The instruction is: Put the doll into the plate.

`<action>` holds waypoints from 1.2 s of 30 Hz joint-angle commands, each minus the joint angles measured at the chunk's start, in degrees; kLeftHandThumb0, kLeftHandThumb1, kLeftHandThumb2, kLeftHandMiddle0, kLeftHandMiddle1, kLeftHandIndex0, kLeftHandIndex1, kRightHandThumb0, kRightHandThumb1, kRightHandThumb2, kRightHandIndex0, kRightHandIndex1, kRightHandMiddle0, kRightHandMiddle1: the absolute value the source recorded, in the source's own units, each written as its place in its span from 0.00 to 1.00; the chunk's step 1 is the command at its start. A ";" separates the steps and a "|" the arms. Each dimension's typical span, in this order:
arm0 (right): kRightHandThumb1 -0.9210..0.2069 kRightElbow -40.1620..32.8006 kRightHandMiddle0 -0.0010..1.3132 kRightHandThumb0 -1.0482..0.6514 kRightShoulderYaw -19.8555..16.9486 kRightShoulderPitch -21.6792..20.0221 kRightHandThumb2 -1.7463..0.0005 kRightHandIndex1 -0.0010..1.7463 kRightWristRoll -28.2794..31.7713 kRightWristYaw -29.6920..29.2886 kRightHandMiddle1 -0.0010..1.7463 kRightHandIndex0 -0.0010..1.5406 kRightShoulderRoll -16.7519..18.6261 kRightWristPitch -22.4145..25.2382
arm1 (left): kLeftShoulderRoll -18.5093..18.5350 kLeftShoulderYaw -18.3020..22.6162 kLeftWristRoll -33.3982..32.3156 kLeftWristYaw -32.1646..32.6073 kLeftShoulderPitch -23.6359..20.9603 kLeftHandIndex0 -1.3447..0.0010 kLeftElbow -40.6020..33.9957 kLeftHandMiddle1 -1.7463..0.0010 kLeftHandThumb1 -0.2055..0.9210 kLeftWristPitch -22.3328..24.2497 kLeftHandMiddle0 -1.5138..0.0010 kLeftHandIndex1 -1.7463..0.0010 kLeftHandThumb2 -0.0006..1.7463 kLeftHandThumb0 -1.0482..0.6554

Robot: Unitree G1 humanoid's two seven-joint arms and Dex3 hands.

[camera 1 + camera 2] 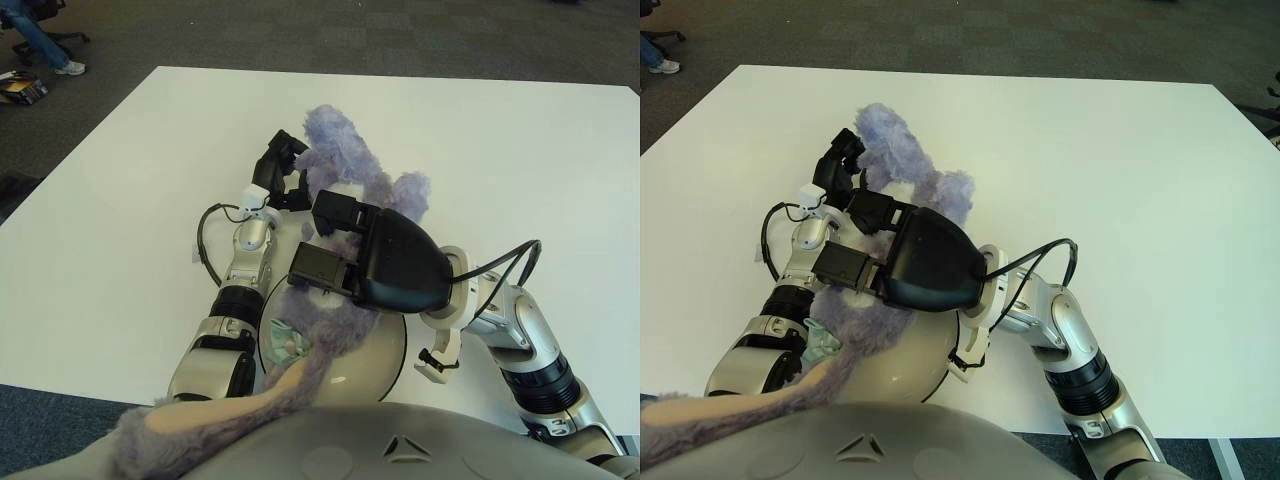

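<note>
Where grey carpet rings the white table (520, 160), one plate (385, 360) sits at six o'clock; the one doll (340, 180) drapes over it, gripped by the right hand (335, 245) only.

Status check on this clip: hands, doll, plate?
Only the right hand grips the doll: left robot hand at its far end, right robot hand across its middle. Doll draped over the plate, near end trailing off. Nothing blocking.
</note>
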 commanded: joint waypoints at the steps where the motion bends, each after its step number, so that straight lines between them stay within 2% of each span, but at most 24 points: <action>1: 0.42 -2.67 0.07 0.79 0.40 0.42 0.34 1.00 3.25 3.81 0.78 0.31 -0.75 3.34 | -0.42 -0.47 0.53 -0.30 4.32 0.65 3.30 0.00 0.49 -0.28 0.68 0.00 0.74 0.61; 3: 0.48 -3.42 0.03 0.85 0.37 0.51 0.29 1.00 4.11 5.50 0.60 0.35 -1.21 4.72 | -0.37 -0.49 0.59 -0.30 4.26 0.66 3.41 0.00 0.49 -0.29 0.68 0.00 0.74 0.61; 4: 0.49 -3.63 0.02 0.86 0.38 0.54 0.28 1.00 4.34 5.90 0.54 0.36 -1.31 5.07 | -0.37 -0.49 0.60 -0.30 4.25 0.66 3.44 0.00 0.49 -0.30 0.68 0.00 0.74 0.61; 7: 0.52 -1.49 0.01 0.88 -1.13 0.68 0.26 1.00 4.99 3.53 0.43 0.38 -2.70 3.07 | -0.38 -0.53 0.64 -0.21 4.21 0.66 3.21 0.00 0.50 0.08 0.69 0.00 0.74 0.61; 13: 0.54 -1.00 0.00 0.89 -1.20 1.12 0.24 1.00 5.87 1.64 0.29 0.40 -2.21 2.42 | -0.43 -0.54 0.63 -0.12 4.11 0.66 3.00 0.00 0.50 0.61 0.69 0.00 0.74 0.61; 21: 0.56 -0.49 0.00 0.90 -1.11 1.28 0.23 1.00 10.13 3.32 0.20 0.41 -3.42 3.33 | -0.47 -0.62 0.57 -0.32 3.90 0.66 3.06 0.00 0.50 0.85 0.69 0.00 0.74 0.61; 31: 0.57 -2.30 0.00 0.90 -2.69 3.01 0.22 1.00 12.79 6.19 0.18 0.41 -5.03 7.36 | -0.66 -0.78 0.62 -0.42 3.33 0.66 3.53 0.00 0.49 1.66 0.68 0.00 0.74 0.61; 36: 0.57 -3.73 0.00 0.90 -3.38 2.79 0.22 1.00 16.04 10.12 0.16 0.41 -5.84 11.96 | -1.08 -0.69 0.21 -0.51 3.19 0.65 3.61 0.00 0.49 1.59 0.68 0.00 0.74 0.61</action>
